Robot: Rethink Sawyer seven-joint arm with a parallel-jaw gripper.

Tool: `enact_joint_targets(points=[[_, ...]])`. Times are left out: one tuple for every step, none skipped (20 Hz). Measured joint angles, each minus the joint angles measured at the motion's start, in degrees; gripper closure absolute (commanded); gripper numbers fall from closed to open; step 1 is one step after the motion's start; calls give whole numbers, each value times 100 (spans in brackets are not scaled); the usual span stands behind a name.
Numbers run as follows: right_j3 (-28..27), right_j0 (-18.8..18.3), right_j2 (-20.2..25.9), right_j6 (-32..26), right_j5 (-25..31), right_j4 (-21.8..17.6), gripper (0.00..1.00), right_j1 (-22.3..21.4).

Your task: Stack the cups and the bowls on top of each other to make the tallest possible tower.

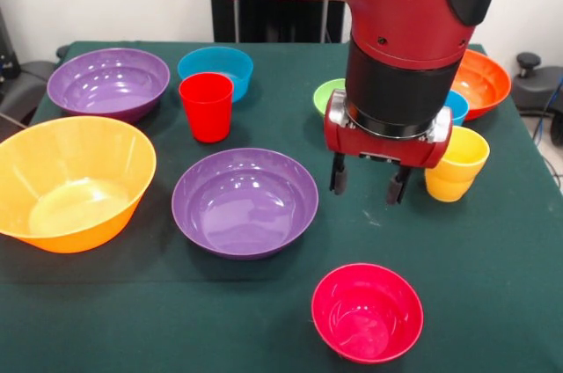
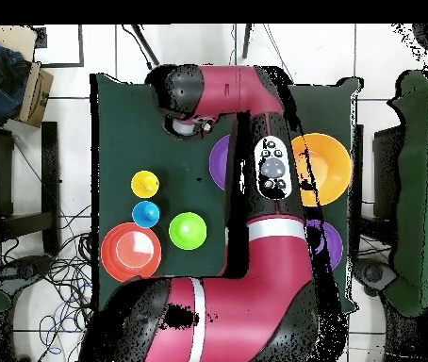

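My gripper [image 1: 368, 185] hangs open and empty well above the table, between the centre purple bowl [image 1: 244, 201] and the yellow cup [image 1: 456, 164]. A magenta bowl [image 1: 367, 311] sits in front of it, nearer the camera. The red cup [image 1: 206, 106] stands upright by the blue bowl [image 1: 215, 69]. A second purple bowl [image 1: 108, 83] and the big yellow-orange bowl [image 1: 70, 181] are at the left. The green bowl [image 1: 327, 96], light blue cup [image 1: 456, 106] and orange bowl [image 1: 481, 83] sit behind the arm, partly hidden. Nothing is stacked.
In the overhead view the arm [image 2: 255, 236] covers the table's middle and hides the gripper. The yellow cup [image 2: 145, 184], light blue cup [image 2: 145, 214], green bowl [image 2: 188, 230] and orange bowl [image 2: 131, 252] show to its left. The green cloth [image 1: 493, 285] is bare at the front right.
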Motion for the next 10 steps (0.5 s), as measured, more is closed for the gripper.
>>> enact_joint_targets(points=[[34,0,0,0,0,0,0,-25],[43,0,0,0,0,0,0,-35],[51,0,0,0,0,0,0,-44],[56,0,0,0,0,1,0,-54],[58,0,0,0,0,1,0,-67],[58,0,0,0,0,1,0,-71],[59,0,0,0,0,0,0,-77],[59,0,0,0,0,0,0,-78],[61,0,0,0,0,-2,0,-80],[66,0,0,0,0,-4,0,-82]])
